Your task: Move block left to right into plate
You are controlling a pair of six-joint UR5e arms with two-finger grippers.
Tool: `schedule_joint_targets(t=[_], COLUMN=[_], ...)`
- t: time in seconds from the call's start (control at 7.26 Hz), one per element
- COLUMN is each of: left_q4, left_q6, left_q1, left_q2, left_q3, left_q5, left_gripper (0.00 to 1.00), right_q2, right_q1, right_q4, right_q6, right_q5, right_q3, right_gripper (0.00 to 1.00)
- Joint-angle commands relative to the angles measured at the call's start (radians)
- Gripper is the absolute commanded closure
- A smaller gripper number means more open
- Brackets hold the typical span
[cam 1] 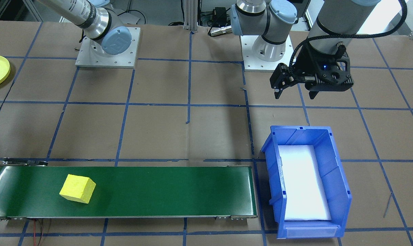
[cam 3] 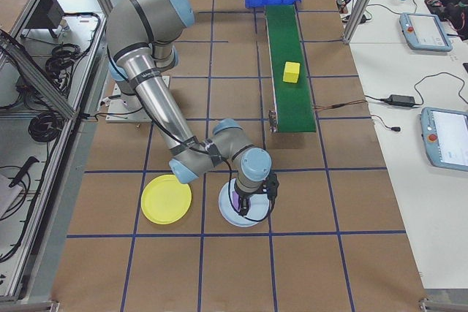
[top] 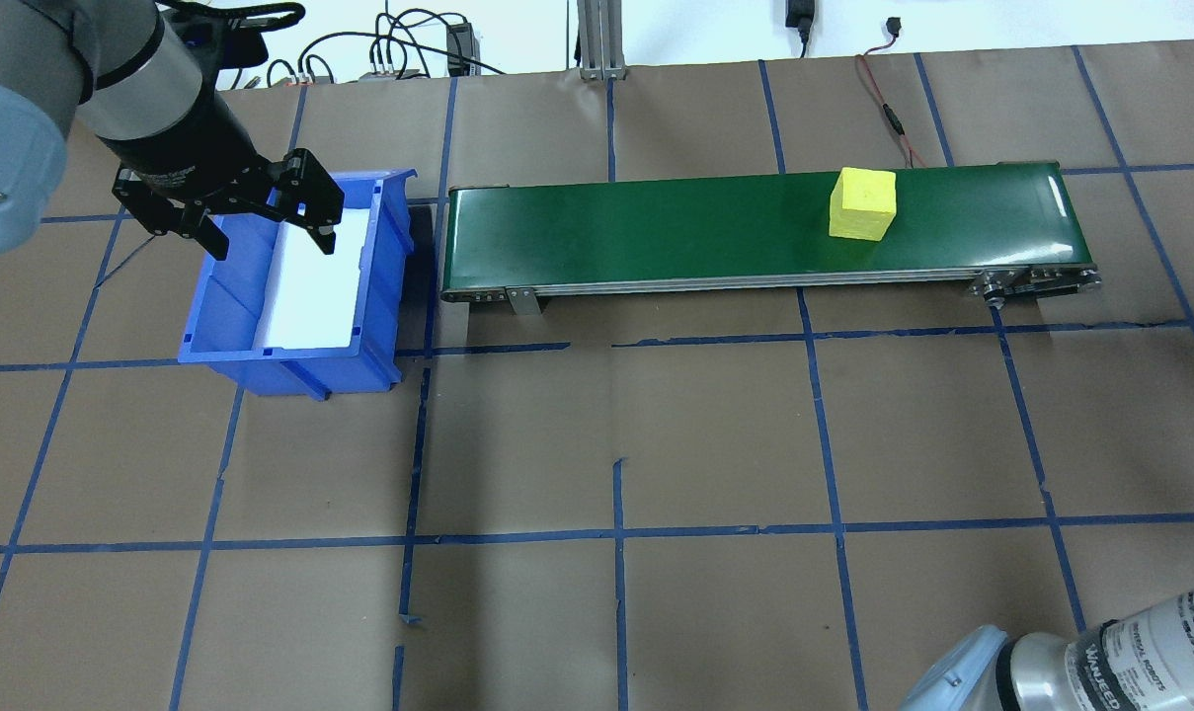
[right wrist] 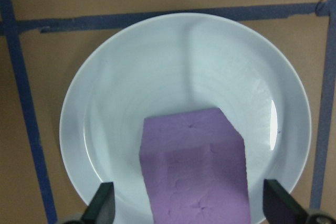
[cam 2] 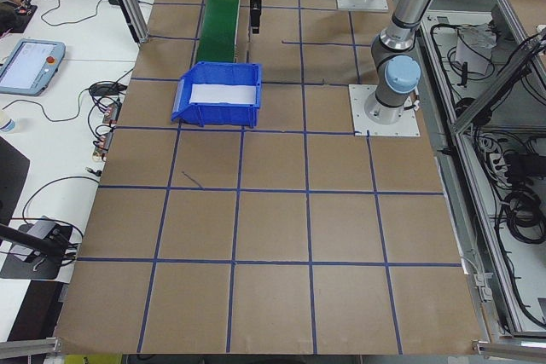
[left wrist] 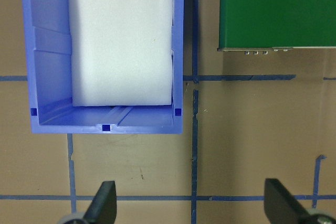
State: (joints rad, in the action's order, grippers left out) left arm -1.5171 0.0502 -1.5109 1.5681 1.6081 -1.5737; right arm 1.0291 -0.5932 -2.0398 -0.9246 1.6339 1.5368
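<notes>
Right gripper (right wrist: 189, 205): I see it hanging over the pale plate at the table's near end in the right-side view. Its fingers (right wrist: 102, 203) are spread wide, one to each side of the purple block without touching it.
Pale plate (right wrist: 173, 56): round and glossy, very light blue-white. It holds one purple foam block (right wrist: 194, 166), which lies toward the rim nearest the wrist camera.
Yellow plate (cam 3: 166, 199): just beside the pale plate, on the side toward the robot. I see nothing in it.
Conveyor belt (cam 1: 158, 191): a long dark green belt along the far edge of the table from the robot.
Yellow block (cam 1: 77, 188): it sits on the belt toward the right arm's end, turned slightly askew. It is well apart from both plates and from both grippers.
Blue bin (left wrist: 47, 51): a rectangular plastic bin just off the belt's other end. Inside, a white foam pad (left wrist: 121, 35) covers its floor.
Left gripper (left wrist: 190, 203): spread apart with nothing between the fingers. It is held above bare table just on the robot's side of the bin.
Table (top: 715, 434): covered in brown paper and marked into squares with blue tape.
Room: side benches carry cables and a teach pendant (cam 3: 424, 31).
</notes>
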Motion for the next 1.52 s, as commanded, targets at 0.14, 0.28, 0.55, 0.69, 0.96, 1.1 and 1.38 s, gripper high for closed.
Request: schedule_joint_targets(t=[0.14, 0.28, 0.55, 0.69, 0.96, 1.1, 1.38], left_q4=[0.012, 0.014, 0.014, 0.015, 0.014, 0.014, 0.015], left_q6=[-0.006, 0.0, 0.0, 0.0, -0.001, 0.002, 0.002], left_q1=[0.001, 0.001, 0.001, 0.004, 0.001, 0.001, 0.0], left_q2=[0.001, 0.001, 0.001, 0.001, 0.001, 0.001, 0.001], left_q3=[0.0, 0.001, 0.001, 0.0, 0.0, 0.001, 0.003], left_q5=[0.001, 0.001, 0.0, 0.0, 0.001, 0.001, 0.0], left_gripper=[0.0, 0.0, 0.0, 0.0, 0.0, 0.0, 0.0], right_q2=[0.115, 0.117, 0.118, 0.12, 0.12, 0.114, 0.091], right_q1=[-0.139, -0.213, -0.346, -0.42, -0.548, -0.571, -0.585], right_q4=[0.024, 0.027, 0.027, 0.026, 0.023, 0.023, 0.018], right_q6=[0.155, 0.252, 0.422, 0.459, 0.56, 0.604, 0.648], right_q5=[-0.14, -0.152, -0.221, -0.221, -0.223, -0.226, -0.285], right_q3=[-0.009, -0.014, -0.014, -0.02, -0.061, -0.06, -0.05], right_gripper=[0.0, 0.0, 0.0, 0.0, 0.0, 0.0, 0.0])
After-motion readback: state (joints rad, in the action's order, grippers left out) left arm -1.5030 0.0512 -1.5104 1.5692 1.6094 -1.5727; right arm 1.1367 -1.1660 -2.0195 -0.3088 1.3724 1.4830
